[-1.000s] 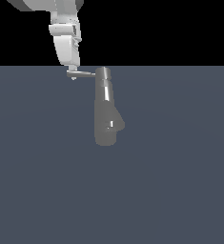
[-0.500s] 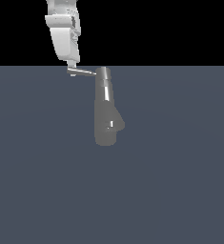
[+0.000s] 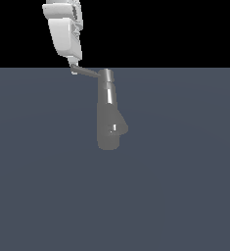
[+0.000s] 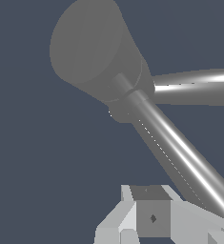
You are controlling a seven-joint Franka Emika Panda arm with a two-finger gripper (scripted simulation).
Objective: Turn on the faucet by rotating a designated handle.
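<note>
Pincer (image 3: 74, 70) meets handle (image 3: 88, 73) tip beside faucet (image 3: 109, 115).

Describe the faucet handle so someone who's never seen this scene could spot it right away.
Find the grey metal faucet, a tall column on a rounded base, standing on the dark floor. From its top cap, the handle sticks out toward the exterior view's left, its tip at the white gripper. It is a thin rod, far slimmer than the column.
</note>
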